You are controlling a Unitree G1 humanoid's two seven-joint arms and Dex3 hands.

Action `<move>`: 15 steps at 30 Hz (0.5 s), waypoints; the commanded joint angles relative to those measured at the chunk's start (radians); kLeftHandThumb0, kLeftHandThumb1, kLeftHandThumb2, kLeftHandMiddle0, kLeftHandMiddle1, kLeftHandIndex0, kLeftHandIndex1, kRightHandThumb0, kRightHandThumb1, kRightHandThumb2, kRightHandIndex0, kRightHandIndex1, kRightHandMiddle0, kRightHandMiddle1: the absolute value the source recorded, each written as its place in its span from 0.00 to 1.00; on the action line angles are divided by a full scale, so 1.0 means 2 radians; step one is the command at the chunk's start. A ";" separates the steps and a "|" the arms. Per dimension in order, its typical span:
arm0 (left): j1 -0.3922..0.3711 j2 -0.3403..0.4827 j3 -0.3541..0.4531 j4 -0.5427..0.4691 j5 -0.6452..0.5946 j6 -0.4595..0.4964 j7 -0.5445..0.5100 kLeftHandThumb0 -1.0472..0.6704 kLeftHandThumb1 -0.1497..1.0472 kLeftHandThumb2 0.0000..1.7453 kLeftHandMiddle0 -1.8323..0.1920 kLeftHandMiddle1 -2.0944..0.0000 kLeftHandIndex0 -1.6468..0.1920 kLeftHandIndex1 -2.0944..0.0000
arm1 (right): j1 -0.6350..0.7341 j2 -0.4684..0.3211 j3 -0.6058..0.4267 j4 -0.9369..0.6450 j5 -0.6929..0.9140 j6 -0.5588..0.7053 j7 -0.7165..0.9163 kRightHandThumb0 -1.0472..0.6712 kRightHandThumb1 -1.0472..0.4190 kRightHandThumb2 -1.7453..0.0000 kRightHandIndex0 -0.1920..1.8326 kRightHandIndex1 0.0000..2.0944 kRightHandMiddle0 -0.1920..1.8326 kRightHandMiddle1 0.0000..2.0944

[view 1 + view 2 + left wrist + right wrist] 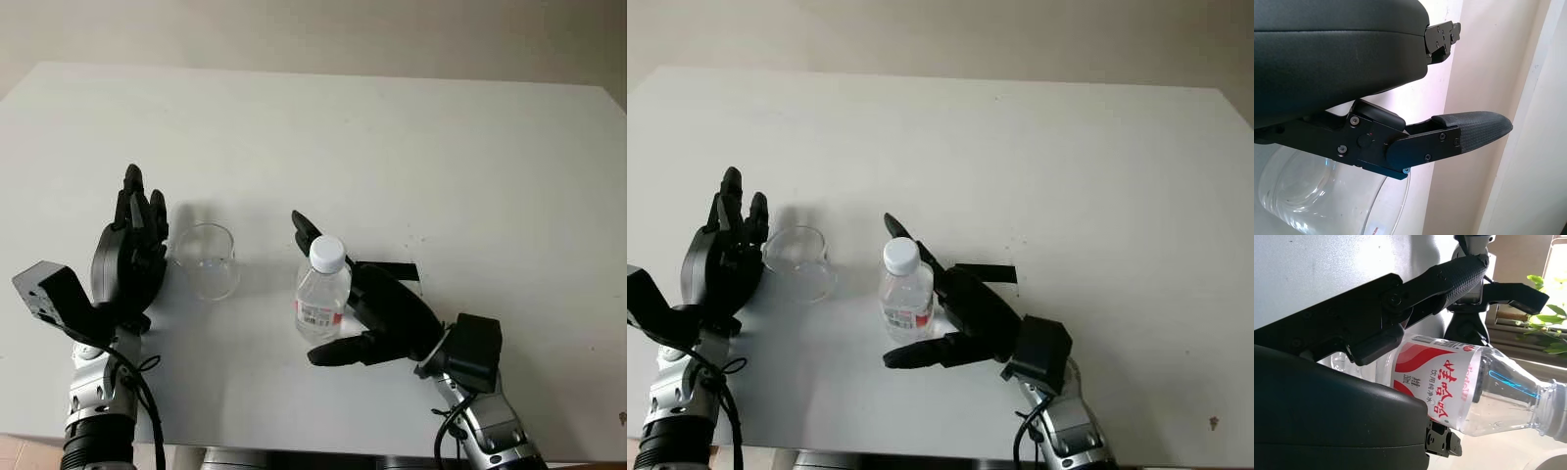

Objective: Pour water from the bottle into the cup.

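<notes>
On the white worktop (pixel 411 137), the left hand (pixel 129 257) stands at the far left, palm turned toward the cup (pixel 207 259) and just beside it, its fingers (pixel 133 201) pointing away from the robot. It is open and holds nothing; whether the palm actually touches the glass cannot be told, though the left wrist view shows the rim of the cup close under the hand's black shell with one padded fingertip (pixel 1476 128) reaching past it. The cup is a clear, squat tumbler standing upright, and whether it holds any water cannot be told. To its right, with a small gap of bare worktop between them, stands the bottle (pixel 321 292), upright, clear plastic with a white cap (pixel 327 254) still screwed on and a red-and-white label (pixel 317 314) low on its body. The right hand (pixel 377 311) comes in from the lower right and cups the bottle from its right side: one finger rises behind the bottle near the cap, the thumb is held well above the worktop in front of the bottle, and the palm sits against the labelled side. In the right wrist view the label (pixel 1437 382) lies right against the hand's shell with a finger (pixel 1415 298) crossing over the bottle's body, so the fingers are spread open on either side of the bottle, not closed tight; the bottle stands on the worktop, not lifted.
</notes>
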 commanded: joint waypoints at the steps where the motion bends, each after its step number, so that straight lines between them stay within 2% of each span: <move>1: -0.001 -0.001 -0.003 -0.001 0.003 -0.005 0.000 0.10 1.00 0.35 1.00 0.98 1.00 1.00 | -0.008 0.003 0.001 -0.001 0.006 0.000 0.004 0.05 0.08 0.97 0.00 0.00 0.00 0.00; 8: 0.001 -0.004 -0.003 -0.005 0.000 -0.004 0.001 0.11 1.00 0.35 1.00 0.98 1.00 1.00 | -0.011 0.019 -0.001 0.019 0.008 -0.018 -0.006 0.07 0.09 0.97 0.00 0.00 0.00 0.00; 15: 0.006 -0.004 -0.004 -0.013 0.003 -0.003 0.007 0.10 1.00 0.35 1.00 0.98 1.00 1.00 | -0.003 0.052 -0.004 0.024 -0.001 -0.013 -0.062 0.10 0.11 0.98 0.00 0.00 0.00 0.00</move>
